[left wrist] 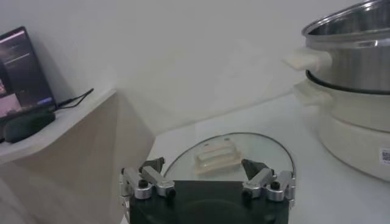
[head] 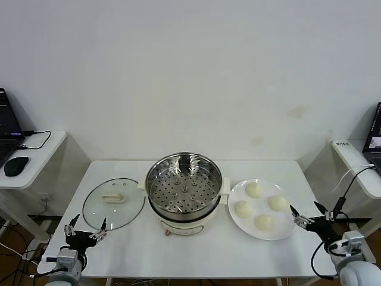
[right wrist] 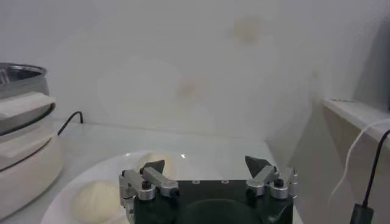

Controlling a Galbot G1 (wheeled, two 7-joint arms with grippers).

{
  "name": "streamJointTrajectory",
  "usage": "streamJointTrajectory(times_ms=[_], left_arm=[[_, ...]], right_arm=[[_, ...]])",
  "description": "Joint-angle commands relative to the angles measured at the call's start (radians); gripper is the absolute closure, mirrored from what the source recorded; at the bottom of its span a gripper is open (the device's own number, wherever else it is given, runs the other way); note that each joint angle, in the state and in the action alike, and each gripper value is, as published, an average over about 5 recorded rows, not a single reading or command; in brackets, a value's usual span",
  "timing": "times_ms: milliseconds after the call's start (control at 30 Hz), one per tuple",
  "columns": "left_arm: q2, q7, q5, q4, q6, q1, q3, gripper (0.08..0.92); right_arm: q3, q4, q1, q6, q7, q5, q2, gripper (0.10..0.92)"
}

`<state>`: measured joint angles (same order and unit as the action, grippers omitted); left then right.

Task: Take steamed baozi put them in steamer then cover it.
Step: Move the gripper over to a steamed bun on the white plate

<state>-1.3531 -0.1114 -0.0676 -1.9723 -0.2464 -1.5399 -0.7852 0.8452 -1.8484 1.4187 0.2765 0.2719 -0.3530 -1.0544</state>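
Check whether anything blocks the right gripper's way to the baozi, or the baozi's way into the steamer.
Nothing visible does. The right gripper hangs open just off the plate edge, the four baozi lie bare on it, and the steamer beside the plate stands uncovered; its cover lies on the far side.

A white counter (head: 196, 250) stands against a plain white wall (head: 190, 71). On it, toward the right, lies a flat white plate (head: 280, 231). To the left sits a white side desk (head: 41, 156) carrying a laptop (head: 7, 128) with its screen lit, a dark mouse (head: 16, 166) and a black cable (head: 37, 138) (it loops across the desktop). At the far right, 1 more white desk (head: 360, 167) holds a second laptop (head: 374, 140) and a white cable (head: 352, 174).
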Motion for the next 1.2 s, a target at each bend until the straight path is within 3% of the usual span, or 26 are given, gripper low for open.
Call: streamJointTrajectory(times_ms=[33, 200, 567, 833, 1200], left_arm=[[0.002, 0.003, -0.007, 0.000, 0.000, 0.001, 0.000, 0.177], [0.000, 0.022, -0.009, -0.001, 0.002, -0.005, -0.001, 0.177], [-0.019, 0.038, -0.024, -0.020, 0.006, -0.020, -0.017, 0.177], [-0.030, 0.037, -0.029, -0.048, 0.005, -0.033, -0.036, 0.177], [-0.053, 0.036, -0.028, -0.066, 0.005, -0.052, -0.049, 0.177]], right_arm=[[0.002, -0.009, -0.043, 0.040, -0.001, 0.054, 0.033, 0.203], [-0.071, 0.057, -0.217, 0.124, 0.137, 0.155, 0.187, 0.203], [-0.590, 0.353, -0.835, 0.132, 0.703, 0.550, 0.409, 0.203], [-1.080, 0.630, -1.295, -0.116, 0.925, 0.664, 0.307, 0.203], [-1.293, 0.959, -1.447, -0.308, 0.976, 0.838, 0.078, 0.203]])
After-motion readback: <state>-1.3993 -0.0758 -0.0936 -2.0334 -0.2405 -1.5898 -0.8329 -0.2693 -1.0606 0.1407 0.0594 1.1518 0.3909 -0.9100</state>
